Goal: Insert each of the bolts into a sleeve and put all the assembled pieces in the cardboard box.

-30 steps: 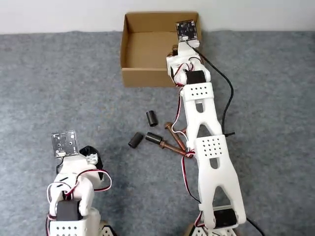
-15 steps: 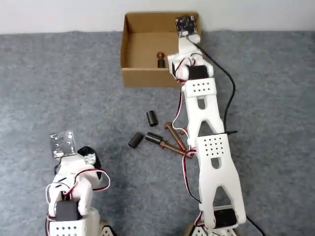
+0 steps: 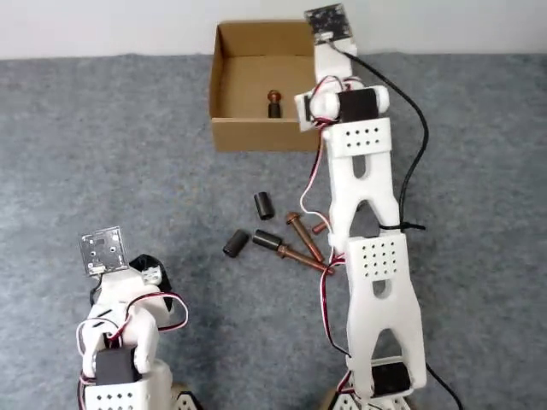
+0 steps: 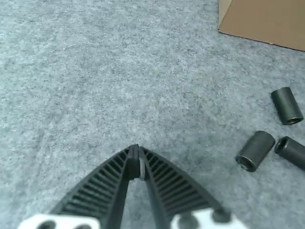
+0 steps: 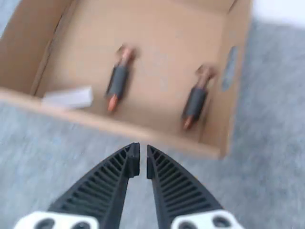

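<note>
Hovering just outside the cardboard box (image 5: pixel 162 45), the right gripper (image 5: pixel 141 155) carries nothing, jaws parted by a sliver. Its load looks delivered, as two assembled pieces (image 5: pixel 117 78) lie inside. The left gripper (image 4: pixel 138 160), clenched and empty, hangs over the carpet (image 4: pixel 95 71) near loose sleeves (image 4: pixel 256 150) and bolts (image 3: pixel 305 237).

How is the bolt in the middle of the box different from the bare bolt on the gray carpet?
The boxed bolt wears a black sleeve; the bare bolt has none. The boxed bolt lies inside the cardboard box; the bare bolt lies outside on the carpet. Both are copper-coloured.
</note>
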Controlling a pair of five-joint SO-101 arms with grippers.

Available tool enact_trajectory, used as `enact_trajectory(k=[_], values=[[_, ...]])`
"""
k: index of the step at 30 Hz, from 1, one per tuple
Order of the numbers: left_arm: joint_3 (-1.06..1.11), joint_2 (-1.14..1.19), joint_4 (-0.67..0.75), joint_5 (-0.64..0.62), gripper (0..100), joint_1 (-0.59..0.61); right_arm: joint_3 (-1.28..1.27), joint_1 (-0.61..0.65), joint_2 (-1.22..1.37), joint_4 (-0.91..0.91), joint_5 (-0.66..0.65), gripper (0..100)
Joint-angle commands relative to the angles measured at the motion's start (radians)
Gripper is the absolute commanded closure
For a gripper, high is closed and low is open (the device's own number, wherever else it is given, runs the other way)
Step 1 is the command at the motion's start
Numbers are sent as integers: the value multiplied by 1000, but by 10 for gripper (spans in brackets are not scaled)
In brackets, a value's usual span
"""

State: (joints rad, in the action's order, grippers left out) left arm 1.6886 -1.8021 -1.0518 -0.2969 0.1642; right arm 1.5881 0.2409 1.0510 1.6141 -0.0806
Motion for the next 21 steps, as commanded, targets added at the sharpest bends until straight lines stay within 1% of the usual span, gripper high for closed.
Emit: enact_trajectory(k=[1,3,7,11,14,15,17,19,21], values=[[-4,-2,-2,-8,995,6,12,42,-96,145,-8,990],[-4,-2,-2,-8,995,6,3,64,-105,186,-8,990],[-4,-2,-2,-8,995,6,-52,110,-137,185,5,990],[-4,-2,-2,-8,995,6,-273,177,-217,185,17,989],[-4,-2,-2,-9,995,6,-468,220,-282,180,94,981],[-4,-2,-2,-9,995,6,-516,231,-295,180,114,962],[-4,-2,-2,-9,995,6,-588,249,-306,180,149,889],[-4,-2,-2,-9,995,6,-614,262,-300,179,175,801],[-4,-2,-2,-9,995,6,-617,269,-280,174,192,744]])
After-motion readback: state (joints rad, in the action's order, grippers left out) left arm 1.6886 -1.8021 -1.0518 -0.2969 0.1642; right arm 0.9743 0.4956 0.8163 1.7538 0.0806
